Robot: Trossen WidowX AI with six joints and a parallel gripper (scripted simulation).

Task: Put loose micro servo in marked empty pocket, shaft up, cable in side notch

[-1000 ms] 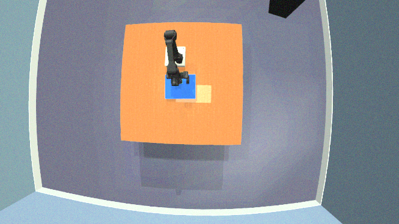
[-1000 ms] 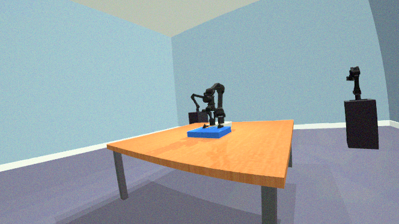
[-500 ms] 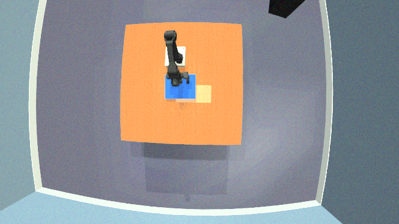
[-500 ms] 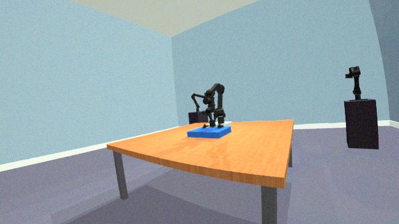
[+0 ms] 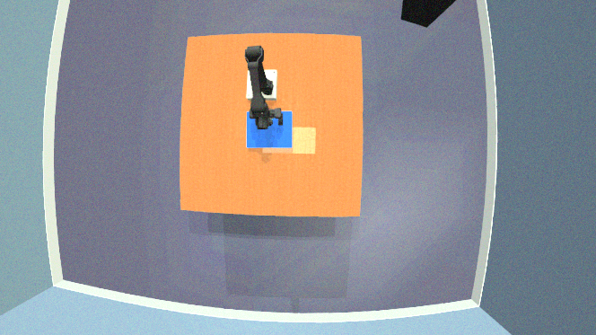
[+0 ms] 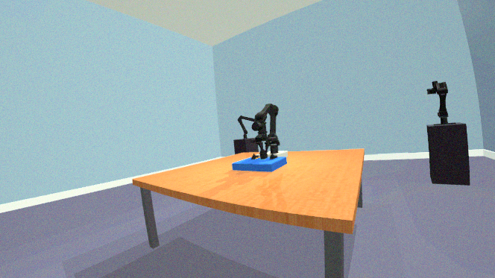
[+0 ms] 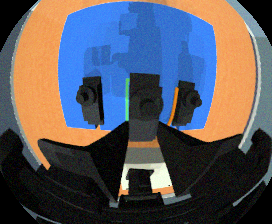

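Surface (image 6: pixel 306 191): an orange wooden top on grey legs, filling the lower middle of the exterior view.
Deck (image 5: pixel 269 138): a flat blue block near the centre of the surface in the top view, with a pale yellow square patch (image 5: pixel 304 140) touching its right edge.
Arm (image 5: pixel 257 83): black, it reached from a white base plate (image 5: pixel 272 83) in the upper middle of the surface down over the upper edge of the deck.
Hand (image 7: pixel 145 132): in the lower centre of the wrist view, its two dark fingers were clenched on the micro servo.
Micro servo (image 7: pixel 147 99): a dark small body at the centre of the wrist view, held over the deck; a thin green line ran beside its left edge.
Other servos (image 7: pixel 91 99): dark bodies stood on the deck at the left and at the right of the held one.
Seating: I could not tell if the micro servo touched the deck or sat in a pocket.
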